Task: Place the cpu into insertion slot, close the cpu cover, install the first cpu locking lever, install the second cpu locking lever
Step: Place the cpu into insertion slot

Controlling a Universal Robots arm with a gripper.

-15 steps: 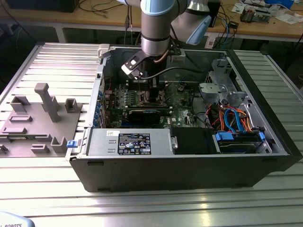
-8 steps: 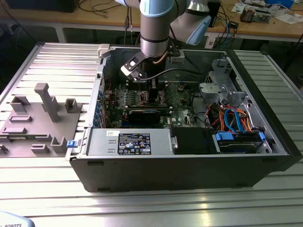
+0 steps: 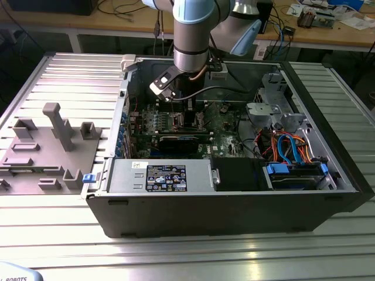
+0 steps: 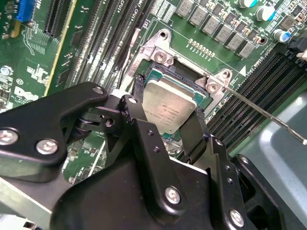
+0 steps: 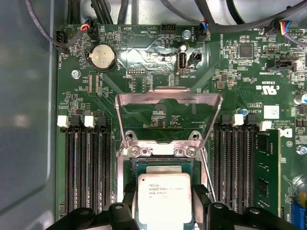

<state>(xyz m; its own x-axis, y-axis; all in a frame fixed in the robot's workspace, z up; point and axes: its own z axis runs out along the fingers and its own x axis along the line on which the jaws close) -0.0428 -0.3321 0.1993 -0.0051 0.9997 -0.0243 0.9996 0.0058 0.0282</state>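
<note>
Inside the open computer case [image 3: 234, 216], which sits on a slatted metal table [image 3: 193, 257], the arm reaches down to the green circuit board [image 5: 144, 62]. The gripper [image 4: 169, 99] has its black fingers [image 4: 138, 91] drawn in against two opposite edges of the cpu [image 5: 164, 201] — contact is seen on both sides in both wrist views, with the jaws no wider than the chip.

The cpu lies level, silver top up, directly over the insertion slot [image 5: 163, 164], whose dark frame shows around it. Whether it is fully seated cannot be told.

The cpu cover [image 5: 168, 98] is swung open, standing up from the hinge side of the slot and clear of the chip.

One locking lever [image 4: 259, 109] — a thin metal rod — slants out from a slot corner across the black memory slots [image 5: 88, 167], which flank the socket on both sides.

A grey fixture block [image 3: 47, 152] rests on the table at the exterior view's left, right beside the case.
</note>
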